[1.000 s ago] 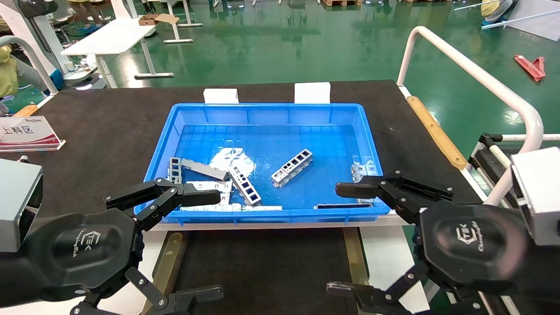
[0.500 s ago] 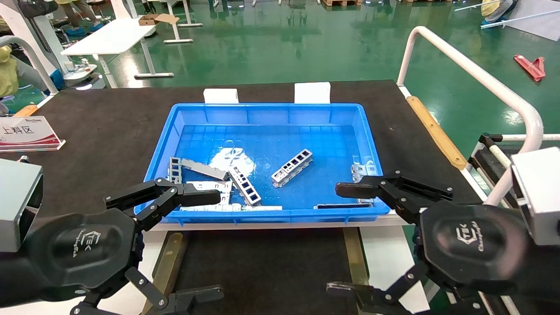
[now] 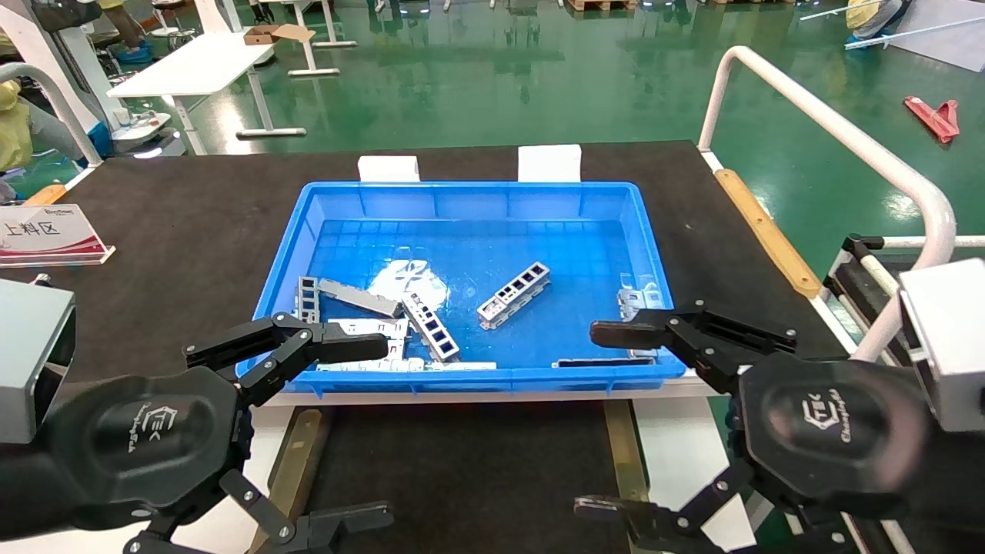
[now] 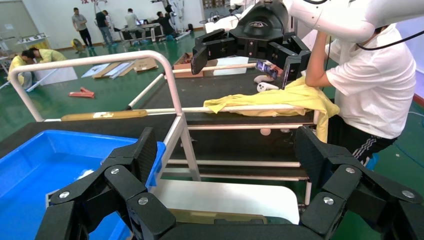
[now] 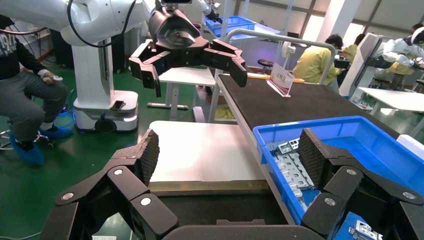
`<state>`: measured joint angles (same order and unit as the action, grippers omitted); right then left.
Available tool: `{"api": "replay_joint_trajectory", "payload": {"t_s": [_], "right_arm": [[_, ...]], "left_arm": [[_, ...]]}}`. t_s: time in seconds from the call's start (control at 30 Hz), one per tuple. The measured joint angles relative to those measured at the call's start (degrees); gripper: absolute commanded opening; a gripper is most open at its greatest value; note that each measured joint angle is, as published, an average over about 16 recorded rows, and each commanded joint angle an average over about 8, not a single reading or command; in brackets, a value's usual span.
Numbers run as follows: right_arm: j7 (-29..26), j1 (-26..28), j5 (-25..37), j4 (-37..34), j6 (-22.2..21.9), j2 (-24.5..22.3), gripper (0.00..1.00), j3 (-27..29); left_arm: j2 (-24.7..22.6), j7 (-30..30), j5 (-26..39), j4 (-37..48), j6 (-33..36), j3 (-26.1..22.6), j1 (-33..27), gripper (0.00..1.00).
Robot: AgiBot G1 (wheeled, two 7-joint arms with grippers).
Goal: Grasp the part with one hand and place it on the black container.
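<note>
The part, a slim silver ladder-like channel strip, lies slanted in the middle of the blue crate. Two similar strips lie among flat plates at the crate's near left. The black container is the flat black surface between two brass strips, in front of the crate. My left gripper is open and empty over the container's left side. My right gripper is open and empty over its right side. Both wrist views show wide-open empty jaws, the left gripper and the right gripper.
Flat notched silver plates lie at the crate's near left, more small parts at its right wall. A sign stands on the black mat far left. A white rail runs along the right side.
</note>
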<state>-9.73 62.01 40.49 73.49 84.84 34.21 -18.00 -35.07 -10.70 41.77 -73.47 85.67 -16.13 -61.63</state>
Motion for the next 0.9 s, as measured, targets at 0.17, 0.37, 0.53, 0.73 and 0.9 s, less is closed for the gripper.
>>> {"api": "replay_joint_trajectory", "payload": {"t_s": [0.17,0.37,0.53,0.73,0.9], "right_arm": [[0.0,0.0,0.0,0.0,0.0,0.0,1.0,0.0],[0.01,0.01,0.0,-0.02,0.01,0.0,1.0,-0.01],[0.02,0.02,-0.01,-0.03,0.02,0.01,1.0,-0.02],[0.03,0.03,-0.01,-0.05,0.02,0.0,1.0,-0.04],[0.03,0.04,-0.02,-0.06,0.02,0.0,1.0,-0.05]], "left_arm": [[-0.01,0.01,0.0,0.02,-0.02,0.0,0.01,1.0],[-0.19,0.13,0.11,0.14,-0.19,-0.07,0.13,1.0],[-0.6,0.36,0.54,0.31,-0.57,-0.28,0.18,1.0],[-1.64,0.88,2.15,0.88,-1.7,-0.9,-0.21,1.0],[-3.29,1.56,4.62,1.93,-3.49,-1.81,-1.17,1.0]]}}
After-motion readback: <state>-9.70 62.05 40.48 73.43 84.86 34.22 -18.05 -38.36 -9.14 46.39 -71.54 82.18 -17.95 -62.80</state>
